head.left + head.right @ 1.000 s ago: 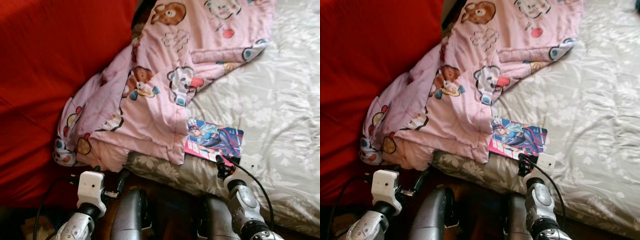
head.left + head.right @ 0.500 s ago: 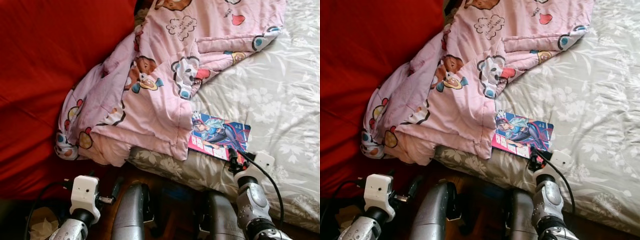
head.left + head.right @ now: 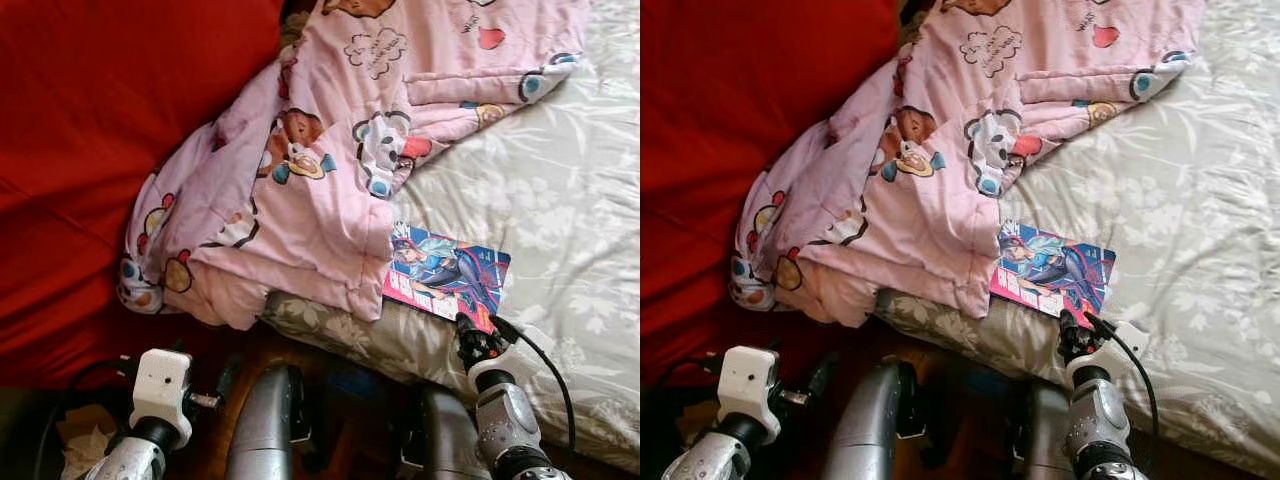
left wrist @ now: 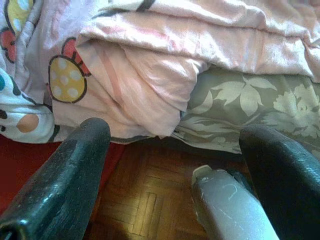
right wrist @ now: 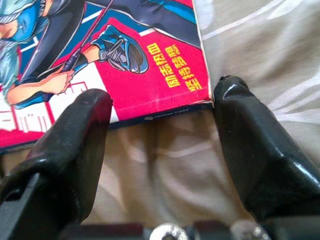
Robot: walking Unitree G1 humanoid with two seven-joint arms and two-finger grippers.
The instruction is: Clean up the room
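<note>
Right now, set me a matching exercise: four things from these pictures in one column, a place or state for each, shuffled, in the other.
Things:
1. pink blanket
2. comic book
3. left gripper
4. right gripper

Places or states:
A. open, at the book's near edge
B. flat on the floral bedspread, one end tucked under the blanket
C. open, high over the wooden floor
D. crumpled, spilling over the bed's edge

Pairs: 1-D, 2-B, 3-C, 4-A

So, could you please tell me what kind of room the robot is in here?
Most likely a bedroom: a bed with a grey floral cover, a pink cartoon-print blanket rumpled on it, and a comic book lying beside the blanket.
</note>
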